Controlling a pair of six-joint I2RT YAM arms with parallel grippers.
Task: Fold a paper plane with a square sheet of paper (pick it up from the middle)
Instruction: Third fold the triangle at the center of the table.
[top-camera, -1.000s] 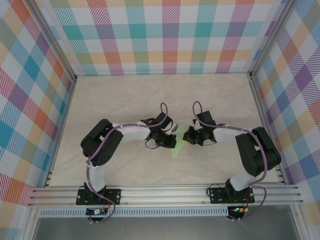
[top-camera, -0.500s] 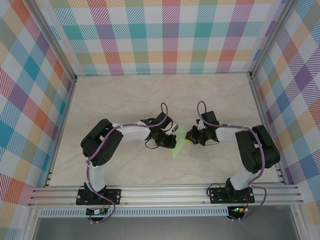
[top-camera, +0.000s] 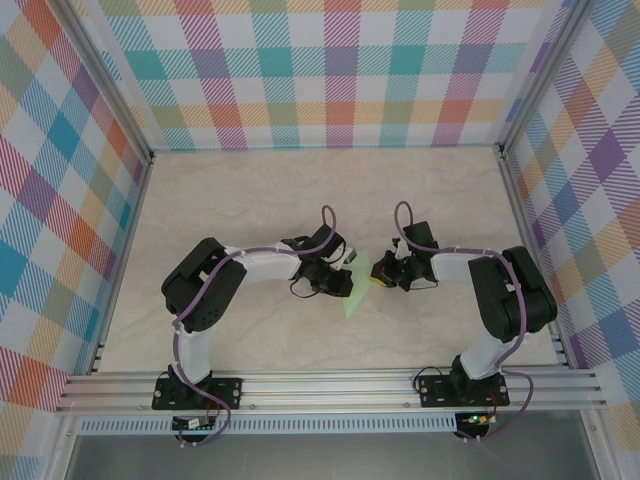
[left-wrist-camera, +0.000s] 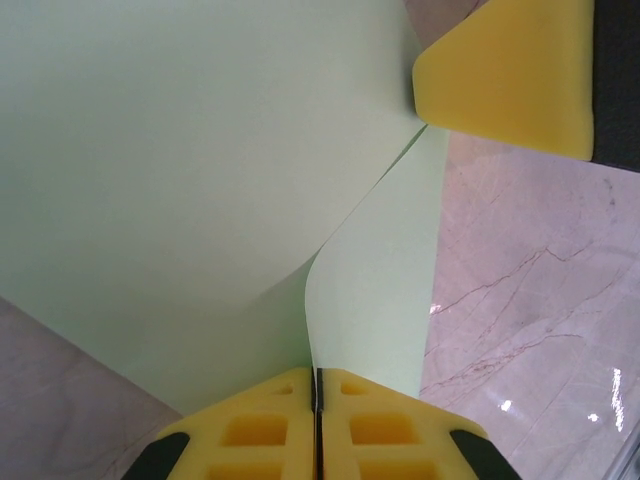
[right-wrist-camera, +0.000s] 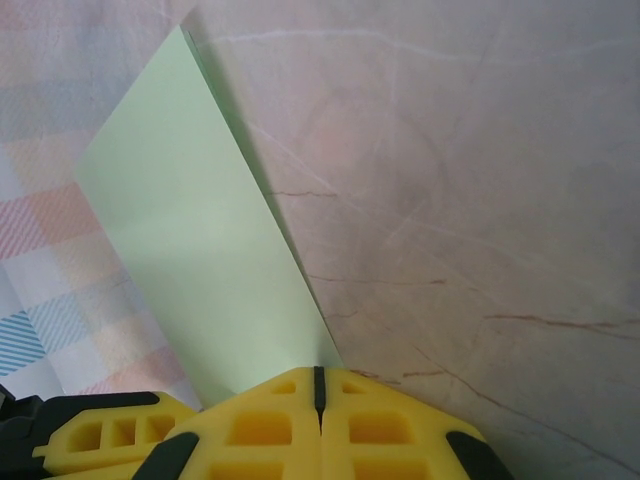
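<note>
The square sheet of paper (top-camera: 354, 297), pale green and partly folded, is held up between my two grippers over the middle of the table. In the left wrist view the sheet of paper (left-wrist-camera: 180, 170) spreads wide, and its curved edge runs down into my left gripper (left-wrist-camera: 317, 378), which is shut on it. My left gripper (top-camera: 347, 282) is at the sheet's left side. My right gripper (top-camera: 378, 276) is at its right side. In the right wrist view my right gripper (right-wrist-camera: 319, 377) is shut on a corner of the green sheet (right-wrist-camera: 190, 250).
The marble-patterned table (top-camera: 300, 200) lies under both arms. Checked walls (top-camera: 330, 70) close it in at the back and both sides. An aluminium rail (top-camera: 330, 385) runs along the near edge. My right gripper's yellow finger (left-wrist-camera: 505, 70) is at the top right of the left wrist view.
My right gripper has shifted slightly right and back, and the paper has hardly changed between the grippers. The left arm has stayed put.
</note>
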